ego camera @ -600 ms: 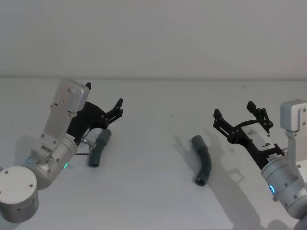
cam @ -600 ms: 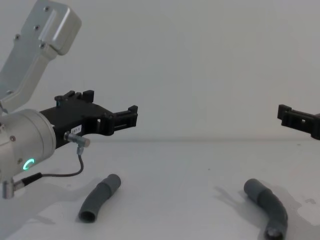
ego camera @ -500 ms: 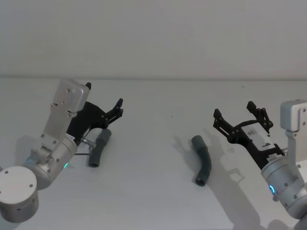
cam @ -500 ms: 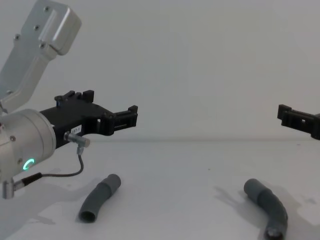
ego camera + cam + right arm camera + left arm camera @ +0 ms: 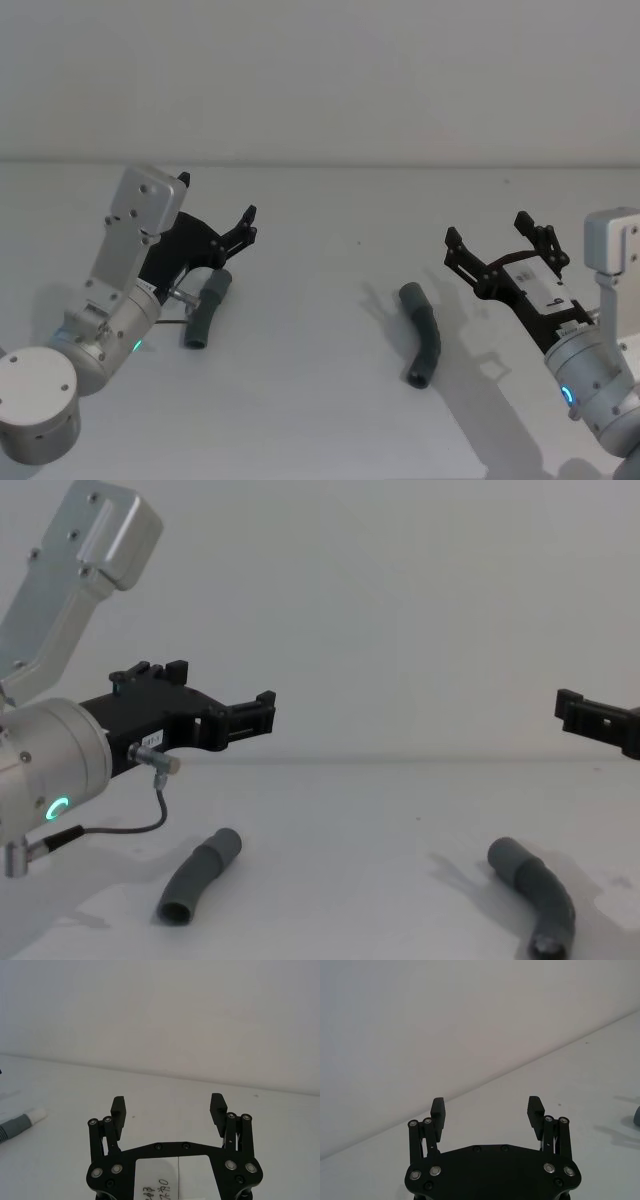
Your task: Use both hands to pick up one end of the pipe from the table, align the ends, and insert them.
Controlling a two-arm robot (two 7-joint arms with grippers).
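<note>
Two dark grey bent pipe pieces lie apart on the white table (image 5: 310,400). The left piece (image 5: 207,308) (image 5: 200,877) lies just below and to the right of my left gripper (image 5: 245,225) (image 5: 265,712), which hovers open above the table with nothing between its fingers (image 5: 487,1107). The right piece (image 5: 422,335) (image 5: 535,894) lies left of my right gripper (image 5: 490,232) (image 5: 575,710), also open, empty and raised (image 5: 168,1105). In the right wrist view a grey piece (image 5: 15,1124) with a white tip (image 5: 37,1114) rests on the table off to one side.
A plain white wall (image 5: 320,80) rises behind the table. A thin cable (image 5: 130,825) loops under my left wrist near the left piece. A grey pipe end (image 5: 637,1116) shows at the edge of the left wrist view. Bare table lies between the two pieces.
</note>
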